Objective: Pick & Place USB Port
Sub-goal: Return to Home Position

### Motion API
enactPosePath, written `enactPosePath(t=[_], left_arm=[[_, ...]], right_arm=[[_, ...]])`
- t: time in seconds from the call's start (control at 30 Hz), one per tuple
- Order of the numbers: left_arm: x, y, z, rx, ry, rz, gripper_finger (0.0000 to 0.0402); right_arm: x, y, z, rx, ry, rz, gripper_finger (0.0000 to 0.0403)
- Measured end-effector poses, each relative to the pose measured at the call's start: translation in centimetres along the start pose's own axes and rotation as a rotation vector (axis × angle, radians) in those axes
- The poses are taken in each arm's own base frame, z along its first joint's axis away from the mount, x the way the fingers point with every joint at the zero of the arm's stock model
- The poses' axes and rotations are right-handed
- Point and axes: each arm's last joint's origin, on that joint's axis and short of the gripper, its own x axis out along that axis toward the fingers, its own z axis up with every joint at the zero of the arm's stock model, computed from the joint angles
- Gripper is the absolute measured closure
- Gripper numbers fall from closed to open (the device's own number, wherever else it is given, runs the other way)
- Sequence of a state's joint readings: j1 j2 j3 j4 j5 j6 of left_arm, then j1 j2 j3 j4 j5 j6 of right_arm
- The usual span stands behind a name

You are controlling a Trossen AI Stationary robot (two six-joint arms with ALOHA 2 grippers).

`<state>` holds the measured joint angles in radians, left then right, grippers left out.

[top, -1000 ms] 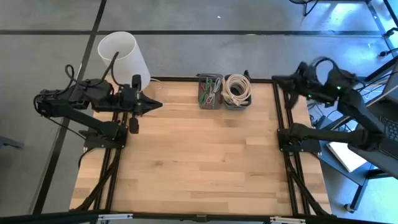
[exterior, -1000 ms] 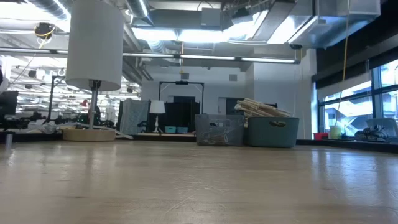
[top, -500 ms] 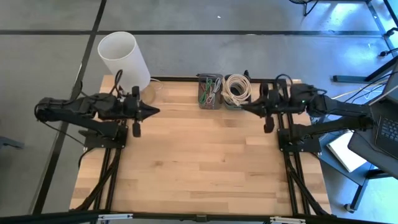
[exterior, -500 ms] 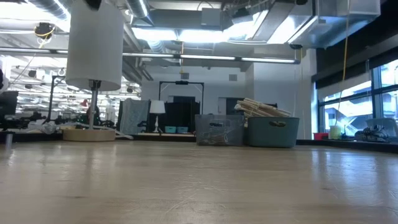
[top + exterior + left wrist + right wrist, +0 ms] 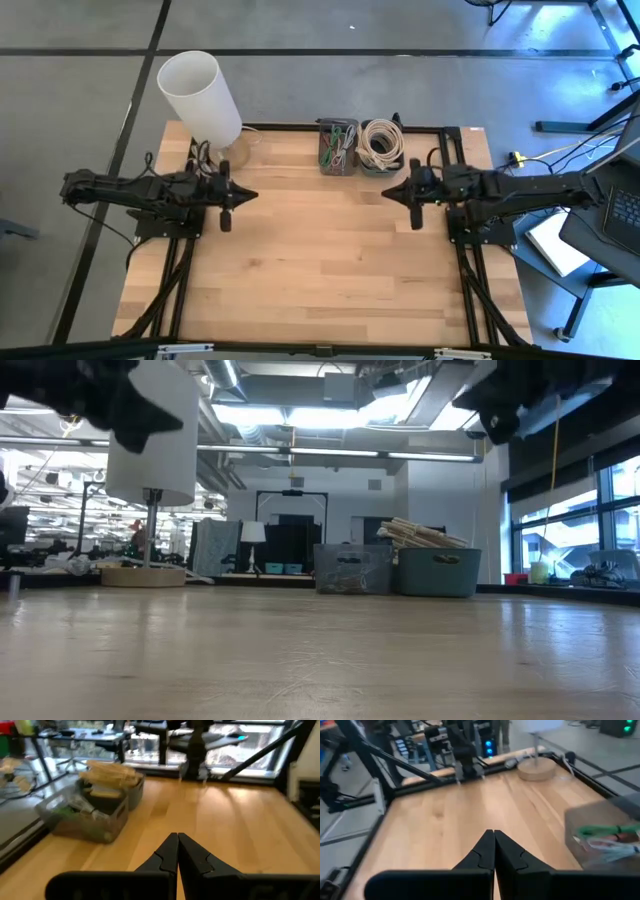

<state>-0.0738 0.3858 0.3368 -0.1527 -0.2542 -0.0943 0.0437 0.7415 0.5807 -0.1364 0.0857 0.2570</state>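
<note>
A: Arms, count?
B: Two. The left gripper [image 5: 245, 194] is over the left side of the table [image 5: 320, 270], and the right gripper [image 5: 388, 192] is over the right side. Their tips face each other, well apart.
A: Fingers?
B: On both, the pair is pressed tip to tip with no gap and nothing held; each wrist view shows it.
A: Bins?
B: Two, just beside each other at the middle of the table's back edge. The clear bin [image 5: 338, 170] is on the left and the blue bin [image 5: 380, 168] on the right.
A: Contents?
B: Coloured cables [image 5: 338, 143], green among them, lie tangled in the clear bin. Pale cables [image 5: 381, 140] lie coiled in the blue bin. The number in each bin cannot be told.
A: Anything else?
B: One lamp [image 5: 200, 90] with a white shade stands at the back left corner.
</note>
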Motion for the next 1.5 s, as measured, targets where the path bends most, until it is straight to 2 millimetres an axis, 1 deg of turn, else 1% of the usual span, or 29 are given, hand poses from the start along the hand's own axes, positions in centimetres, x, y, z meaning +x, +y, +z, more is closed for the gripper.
enactPosePath(t=[0.17,0.27,0.37,0.47,0.6,0.73,0.83,1.0,1.13,1.27,1.5], left_arm=[[0.5,0.4,-2.2,0.009,0.043,0.071,0.04],[0.9,0.6,-3.4,-0.04,0.054,0.072,0.04],[1.2,0.9,-4.6,-0.068,0.085,0.067,0.0399],[1.4,1.3,-6.5,-0.048,0.155,0.077,0.04],[1.6,1.9,-8.8,-0.057,0.217,0.087,0.04],[2.0,2.3,-9.0,-0.023,0.124,0.079,0.04],[2.0,2.8,-9.3,-0.013,0.144,0.092,0.04],[2.1,3.2,-9.6,-0.014,0.189,0.031,0.0399],[2.1,3.5,-9.7,-0.013,0.198,0.081,0.0399],[2.1,3.7,-9.5,-0.009,0.178,0.128,0.0395],[2.1,3.7,-9.3,-0.009,0.159,0.129,0.0395]], right_arm=[[0.3,-0.9,-3.1,0.023,0.023,-0.045,0.0403],[0.5,-1.6,-4.9,0.065,0.023,-0.129,0.0403],[0.7,-1.9,-5.9,0.061,-0.006,-0.157,0.0401],[0.9,-2.2,-7.0,0.044,-0.01,-0.162,0.04],[1.0,-2.9,-9.2,0.005,0.053,-0.198,0.0399],[1.1,-3.3,-10.5,-0.025,0.065,-0.231,0.0399],[1.1,-3.5,-11.2,-0.053,0.075,-0.245,0.04],[1.0,-3.9,-12.6,-0.058,0.118,-0.25,0.0398],[0.9,-4.2,-13.6,-0.052,0.156,-0.262,0.0388],[0.8,-4.3,-14.1,-0.075,0.205,-0.275,0.038],[0.8,-4.3,-14.1,-0.134,0.217,-0.27,0.0378]])
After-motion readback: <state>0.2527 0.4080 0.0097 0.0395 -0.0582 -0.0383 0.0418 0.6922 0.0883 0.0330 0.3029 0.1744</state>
